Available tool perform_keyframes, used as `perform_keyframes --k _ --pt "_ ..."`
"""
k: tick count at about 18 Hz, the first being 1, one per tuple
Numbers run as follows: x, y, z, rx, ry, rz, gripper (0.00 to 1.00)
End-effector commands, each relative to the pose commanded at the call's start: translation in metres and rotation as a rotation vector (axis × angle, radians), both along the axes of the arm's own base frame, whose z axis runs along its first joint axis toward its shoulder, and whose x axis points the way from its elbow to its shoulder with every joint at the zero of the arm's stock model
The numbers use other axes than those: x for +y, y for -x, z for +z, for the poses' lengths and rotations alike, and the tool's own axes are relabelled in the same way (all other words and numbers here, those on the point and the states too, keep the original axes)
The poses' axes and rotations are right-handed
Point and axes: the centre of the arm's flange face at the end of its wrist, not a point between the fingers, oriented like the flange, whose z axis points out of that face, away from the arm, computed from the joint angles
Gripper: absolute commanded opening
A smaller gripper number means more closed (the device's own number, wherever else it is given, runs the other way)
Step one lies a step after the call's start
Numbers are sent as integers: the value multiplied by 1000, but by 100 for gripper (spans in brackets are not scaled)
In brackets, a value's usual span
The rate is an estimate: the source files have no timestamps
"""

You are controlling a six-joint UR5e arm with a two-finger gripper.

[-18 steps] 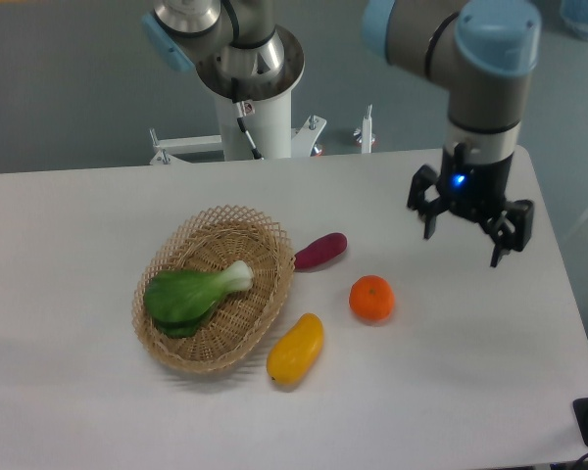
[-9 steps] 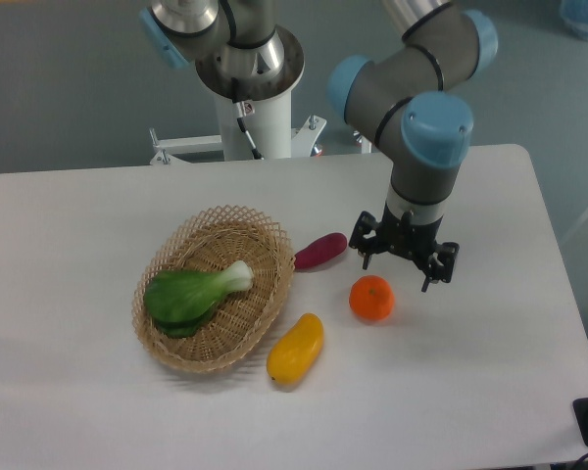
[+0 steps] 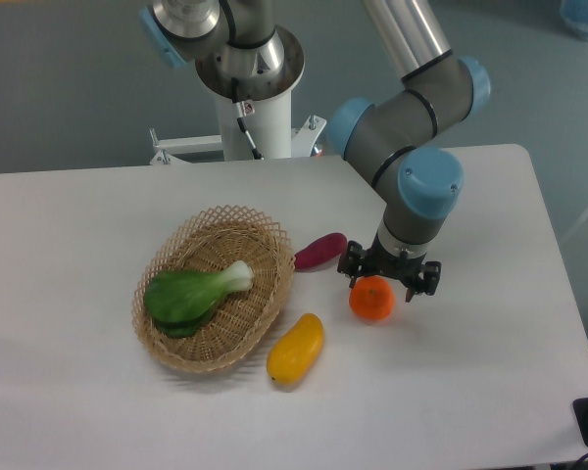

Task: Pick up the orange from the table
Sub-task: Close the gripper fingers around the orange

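The orange [image 3: 371, 300] is a small round bright-orange fruit lying on the white table [image 3: 88, 401], right of the basket. My gripper [image 3: 388, 279] hangs directly over its upper edge, fingers spread to either side, open. The black fingers reach down around the top of the fruit; whether they touch it I cannot tell. Its top is partly hidden by the gripper.
A purple oblong vegetable [image 3: 320, 251] lies just left of the gripper. A yellow-orange mango-like fruit [image 3: 296, 348] sits lower left of the orange. A wicker basket [image 3: 167, 338] holds a green leafy vegetable [image 3: 192, 293]. The arm's base post [image 3: 255, 108] stands at the back.
The gripper has travelled from the right side of the table leftward and downward, ending just above the orange. The fruits and the basket have stayed where they were.
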Motion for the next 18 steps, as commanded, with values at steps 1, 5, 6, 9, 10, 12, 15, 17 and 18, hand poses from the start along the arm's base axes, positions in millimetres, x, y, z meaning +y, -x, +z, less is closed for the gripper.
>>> perform_keyframes --k 1,5,6,9,10,12,15,17,18 --pt "0 -1 -6 -5 9 -2 100" --pt "2 7 -12 19 21 -8 100" --pt "2 8 -15 24 23 -11 100" --pt "1 7 -21 20 29 -11 100" --pt "1 7 -21 20 29 -11 100" --pt "3 8 -27 27 25 -11 100" --pt "3 7 -32 32 24 -13 100" --pt "3 7 -33 32 24 -13 100" --pt "3 5 -35 30 24 -14 100"
